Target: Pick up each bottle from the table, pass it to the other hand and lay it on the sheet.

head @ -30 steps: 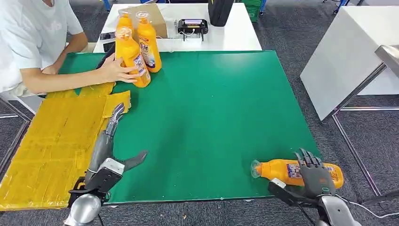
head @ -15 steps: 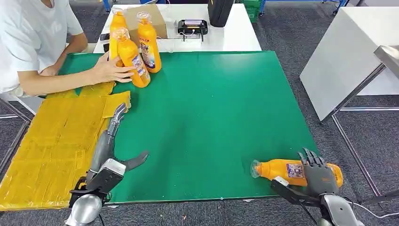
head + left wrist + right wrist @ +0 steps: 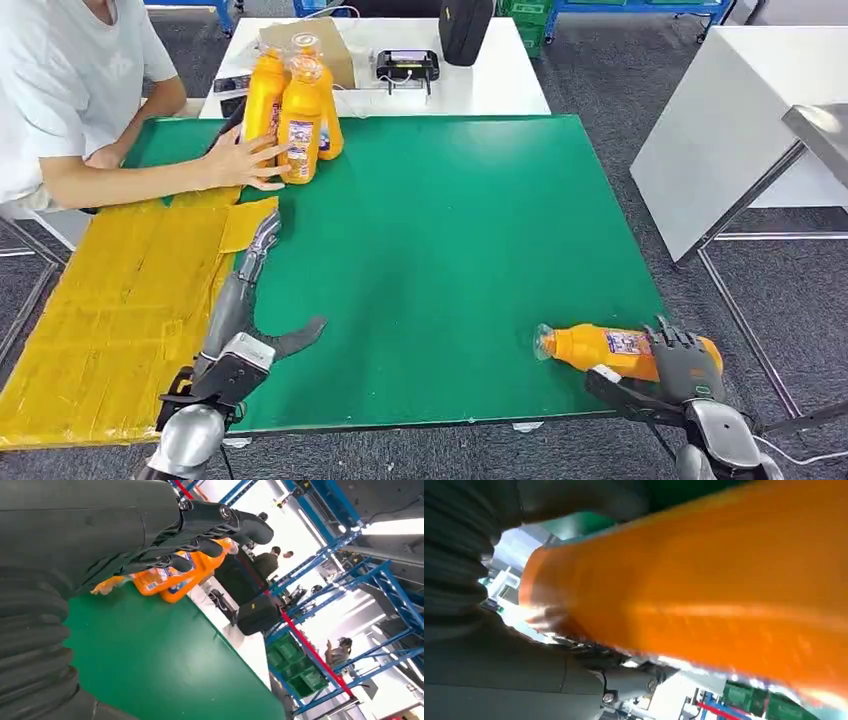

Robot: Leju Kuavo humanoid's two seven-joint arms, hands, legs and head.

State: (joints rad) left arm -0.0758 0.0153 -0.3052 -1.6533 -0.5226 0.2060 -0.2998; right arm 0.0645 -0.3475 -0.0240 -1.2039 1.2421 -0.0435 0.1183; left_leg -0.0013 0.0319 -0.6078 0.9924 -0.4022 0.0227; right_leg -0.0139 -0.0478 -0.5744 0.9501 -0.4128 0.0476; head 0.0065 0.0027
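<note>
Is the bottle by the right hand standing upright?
No, the bottle lies on its side on the green mat, with the right hand over it.

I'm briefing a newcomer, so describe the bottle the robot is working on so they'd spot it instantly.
On the green mat, look at the near right corner. An orange bottle lies there under the robot's right hand; unlike the upright bottles by the person's hand, it lies on its side.

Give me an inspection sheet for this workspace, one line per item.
Surface: green mat, yellow sheet beside it.
Job's things: lying bottle near the mat's edge; three standing bottles, a person's hand on them.
Clutter: cardboard box, black device on the white table.
Hands: right hand gripping the lying bottle; left hand holding nothing.
Cables: one by the black device.
Surroundings: grey carpet, white side table.
</note>
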